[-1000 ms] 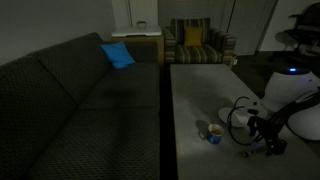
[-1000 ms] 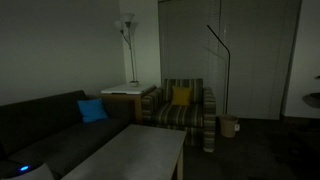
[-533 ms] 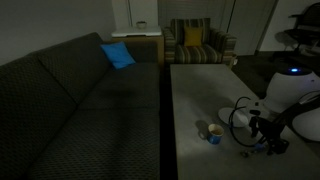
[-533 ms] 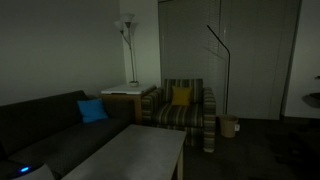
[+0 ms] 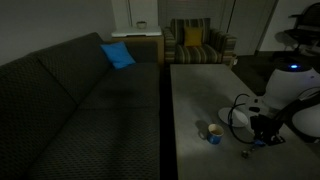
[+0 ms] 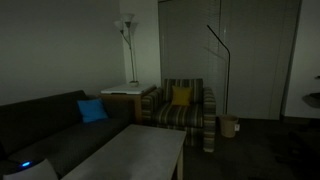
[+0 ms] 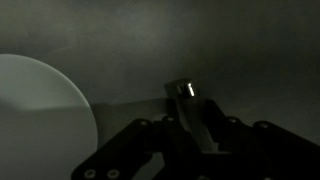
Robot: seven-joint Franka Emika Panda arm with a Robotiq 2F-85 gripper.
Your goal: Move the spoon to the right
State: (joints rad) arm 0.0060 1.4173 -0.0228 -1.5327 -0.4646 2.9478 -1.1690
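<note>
Straddling the spoon (image 7: 186,90), which lies on the coffee table (image 7: 200,40) near the plate (image 7: 40,120), the hand (image 7: 198,125) has its jaws set narrow; can't tell if it's actually clamped. Risk: thin flat metal plus an off-centre pinch, so it could slip or pivot into the plate.

Striped armchair (image 6: 185,108) behind pale table (image 6: 140,155)

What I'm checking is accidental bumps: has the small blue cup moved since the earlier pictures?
No. In an exterior view the blue cup sits at the same spot on the table, no nearer the edge facing the sofa than before.
</note>
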